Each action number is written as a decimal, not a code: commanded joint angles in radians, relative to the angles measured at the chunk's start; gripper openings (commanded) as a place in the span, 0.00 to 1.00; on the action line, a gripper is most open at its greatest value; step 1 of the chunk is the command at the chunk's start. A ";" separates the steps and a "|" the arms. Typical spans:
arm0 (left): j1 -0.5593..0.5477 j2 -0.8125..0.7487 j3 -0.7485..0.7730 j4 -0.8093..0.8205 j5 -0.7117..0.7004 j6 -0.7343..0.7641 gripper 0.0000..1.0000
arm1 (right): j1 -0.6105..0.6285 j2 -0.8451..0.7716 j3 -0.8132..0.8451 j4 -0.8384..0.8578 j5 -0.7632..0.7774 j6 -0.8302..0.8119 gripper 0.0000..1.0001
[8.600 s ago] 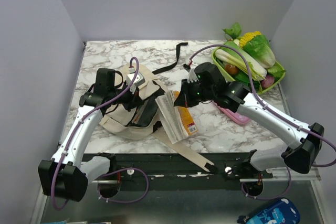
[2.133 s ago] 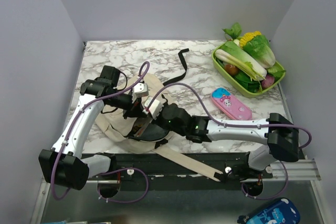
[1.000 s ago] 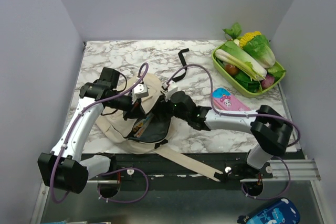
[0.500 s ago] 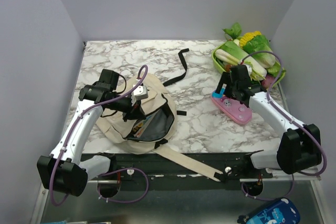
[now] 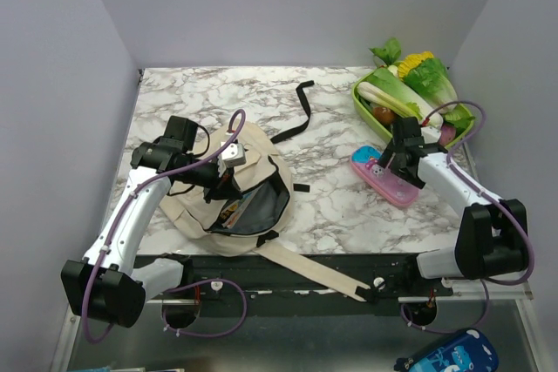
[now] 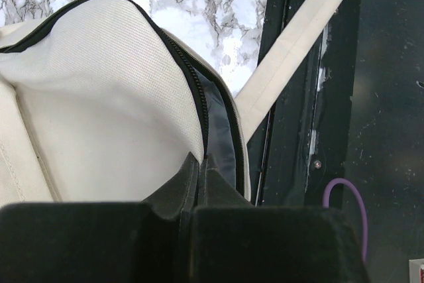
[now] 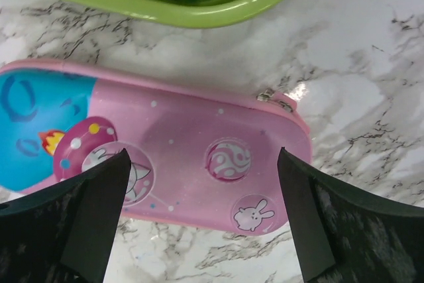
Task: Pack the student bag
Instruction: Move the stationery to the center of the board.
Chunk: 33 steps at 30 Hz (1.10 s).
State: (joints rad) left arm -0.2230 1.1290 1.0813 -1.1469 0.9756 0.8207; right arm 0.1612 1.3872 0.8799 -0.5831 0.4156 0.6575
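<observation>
The cream student bag (image 5: 228, 189) lies open at the table's left front, a colourful book showing inside its dark lining. My left gripper (image 5: 225, 182) is shut on the bag's rim (image 6: 197, 164), pinching the fabric by the zipper and holding the mouth up. A pink pencil case (image 5: 384, 176) with cartoon stickers lies on the marble at the right. My right gripper (image 5: 390, 164) hovers just above the pencil case (image 7: 199, 157), jaws open wide, one finger (image 7: 93, 220) over each side of it, touching nothing.
A green tray (image 5: 413, 150) of vegetables stands at the back right, close behind the pencil case. The bag's long beige strap (image 5: 309, 266) runs over the table's front edge; a black strap (image 5: 296, 119) trails toward the back. A blue case (image 5: 445, 356) lies below the table.
My right arm pulled out of the bag and swung right to the pencil case, its jaws opening wide. The book stays in the bag. The left gripper keeps its hold.
</observation>
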 commanded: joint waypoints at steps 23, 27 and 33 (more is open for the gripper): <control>-0.003 -0.002 0.032 0.001 0.028 -0.002 0.00 | 0.303 -0.117 -0.193 0.172 -0.399 0.568 1.00; -0.003 -0.008 0.031 -0.001 0.028 -0.003 0.00 | 0.330 -0.169 -0.082 0.066 -0.310 0.565 1.00; -0.003 -0.026 0.011 0.001 0.026 -0.003 0.00 | 0.317 -0.139 0.013 0.060 -0.131 0.432 1.00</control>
State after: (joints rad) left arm -0.2230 1.1294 1.0843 -1.1461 0.9756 0.8165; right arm 0.4858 1.2308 0.8246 -0.4843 0.1467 1.1435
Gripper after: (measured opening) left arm 0.010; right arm 0.997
